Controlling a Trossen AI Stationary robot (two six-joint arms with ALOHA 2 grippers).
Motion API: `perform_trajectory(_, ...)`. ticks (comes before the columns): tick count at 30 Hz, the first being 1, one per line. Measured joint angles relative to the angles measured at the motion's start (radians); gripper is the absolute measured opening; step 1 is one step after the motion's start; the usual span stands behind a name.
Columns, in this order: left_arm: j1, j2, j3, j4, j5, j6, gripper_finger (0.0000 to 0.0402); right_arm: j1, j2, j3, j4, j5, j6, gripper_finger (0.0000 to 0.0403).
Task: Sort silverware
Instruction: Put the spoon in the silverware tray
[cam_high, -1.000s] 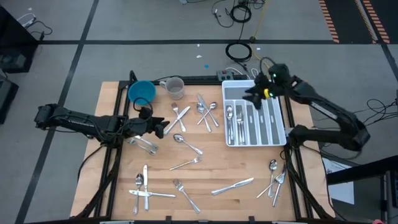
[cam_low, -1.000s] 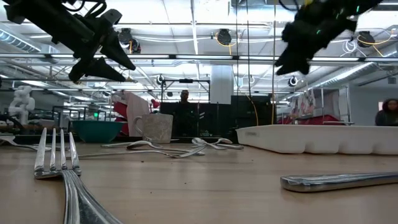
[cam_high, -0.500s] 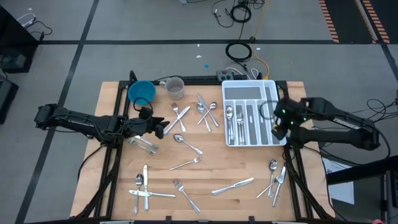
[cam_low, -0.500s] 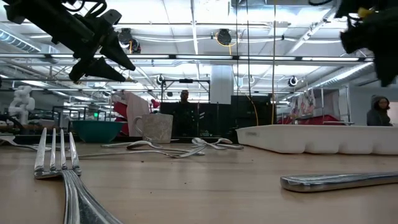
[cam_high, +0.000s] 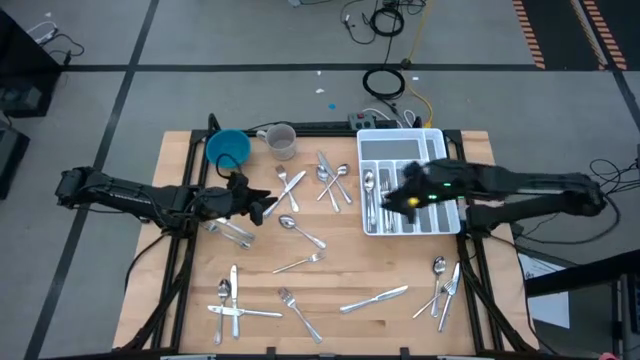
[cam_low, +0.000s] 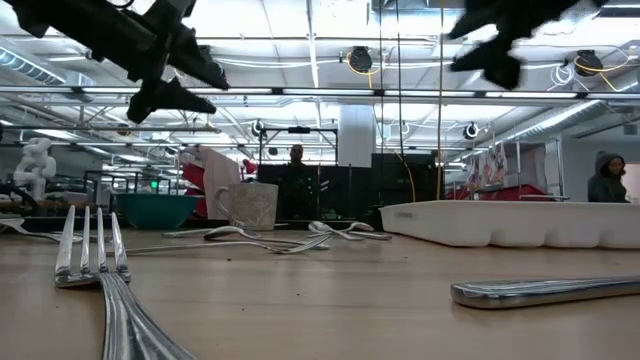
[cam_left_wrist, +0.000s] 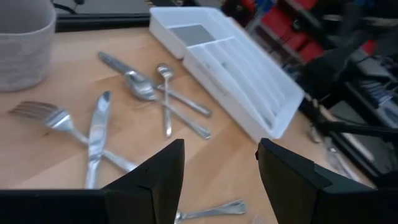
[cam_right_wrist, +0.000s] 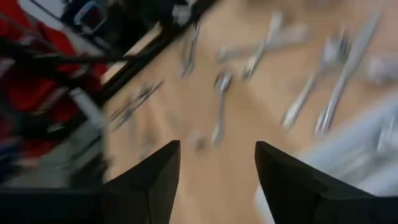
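Seen from above, the right gripper (cam_high: 392, 197), fingers apart and empty, has swung back over the white tray (cam_high: 431, 137), while the left gripper (cam_high: 262, 206) hovers open above loose silverware (cam_high: 301, 233) scattered across the table (cam_high: 180, 290), so sorting has barely begun.

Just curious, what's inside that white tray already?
The white tray holds some silverware in its leftmost slots. The right gripper hovers above its middle, covering part of the other slots.
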Motion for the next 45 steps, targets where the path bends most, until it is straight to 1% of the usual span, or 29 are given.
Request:
perform_trajectory(3,0.000,0.000,0.000,0.016,0.001,0.000,0.0205,-0.046,0.177,0.002,0.174,0.052,-0.120,0.0201)
perform_trajectory(6,0.000,0.000,0.000,0.016,0.001,0.000,0.0205,-0.122,0.368,0.057,0.224,0.061,-0.123,0.0201)
perform_trajectory(9,0.000,0.000,0.000,0.018,0.001,0.000,0.0205,-0.204,0.531,0.170,0.158,0.062,-0.140,0.0201)
perform_trajectory(12,0.000,0.000,0.000,0.024,0.001,0.000,0.0205,-0.277,0.663,0.318,0.046,0.063,-0.208,0.0201)
perform_trajectory(16,0.000,0.000,0.000,0.024,0.001,0.015,0.0205,-0.331,0.808,0.535,-0.141,0.111,-0.413,0.0201)
perform_trajectory(19,0.000,0.000,0.000,0.023,0.001,0.038,0.0205,-0.335,0.897,0.674,-0.264,0.112,-0.644,0.0201)
perform_trajectory(21,0.000,0.000,0.000,0.023,0.001,0.055,0.0205,-0.321,0.941,0.735,-0.340,0.115,-0.821,0.0201)
perform_trajectory(23,0.000,0.000,0.000,0.023,0.001,0.061,0.0205,-0.305,0.972,0.765,-0.411,0.126,-0.996,0.0201)
perform_trajectory(25,0.000,0.000,0.000,0.020,0.001,0.062,0.0205,-0.292,0.990,0.764,-0.446,0.125,-1.146,0.0201)
perform_trajectory(27,0.000,0.000,0.000,0.020,0.000,0.080,0.0205,-0.286,1.004,0.760,-0.448,0.124,-1.242,0.0201)
perform_trajectory(35,0.000,0.000,0.000,0.019,-0.023,0.088,0.0205,-0.289,1.066,0.758,-0.437,0.101,-1.355,0.0201)
perform_trajectory(41,0.000,0.000,0.001,-0.003,-0.047,0.087,0.0205,-0.289,1.109,0.758,-0.370,0.105,-1.391,0.0201)
perform_trajectory(45,0.000,0.000,0.001,-0.006,-0.048,0.087,0.0205,-0.290,1.148,0.758,-0.360,0.107,-1.397,0.0201)
